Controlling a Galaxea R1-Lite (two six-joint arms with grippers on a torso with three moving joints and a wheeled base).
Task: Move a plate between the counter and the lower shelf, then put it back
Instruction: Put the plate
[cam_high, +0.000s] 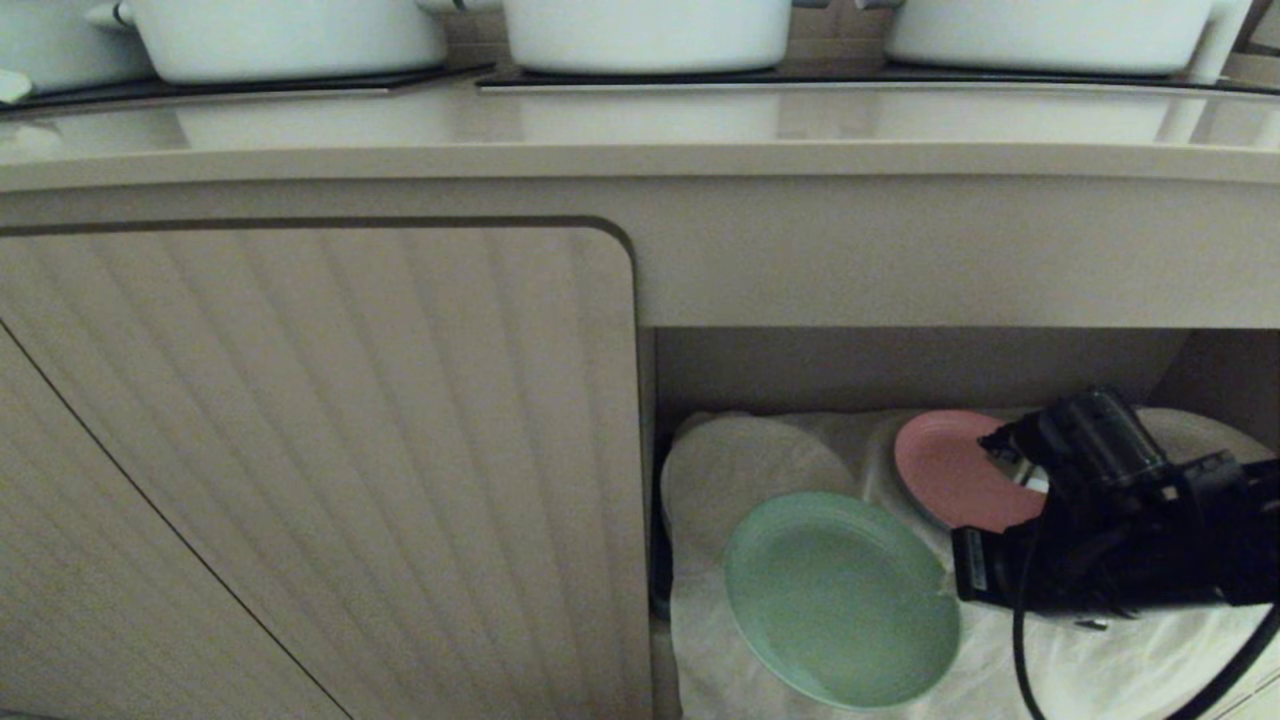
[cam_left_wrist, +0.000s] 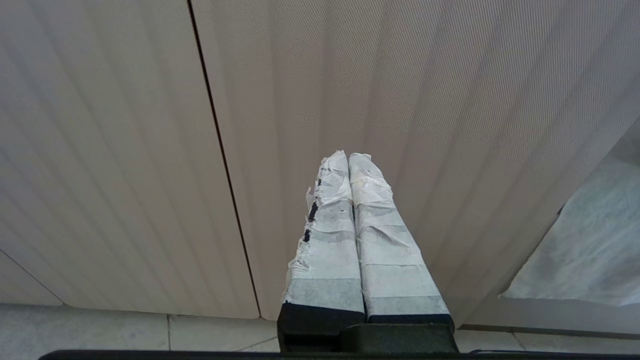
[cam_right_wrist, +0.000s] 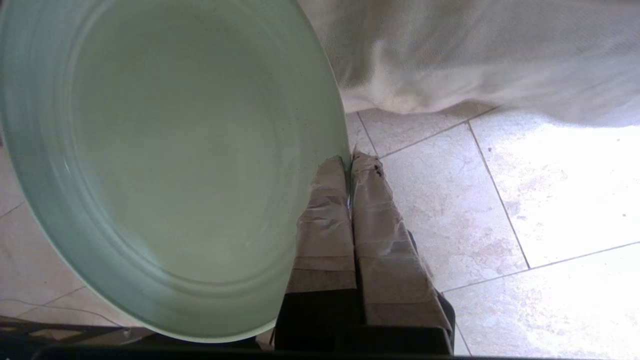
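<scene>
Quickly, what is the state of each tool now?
Left tool: closed, holding nothing, facing the cabinet door.
Right tool: closed on the plate rim.

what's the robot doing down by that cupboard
The right gripper is pinching the rim of a green plate, holding it tilted at the front of the lower shelf, over the white cloth. A pink plate lies further back on the shelf. The left gripper is shut and idle beside the cabinet door.
</scene>
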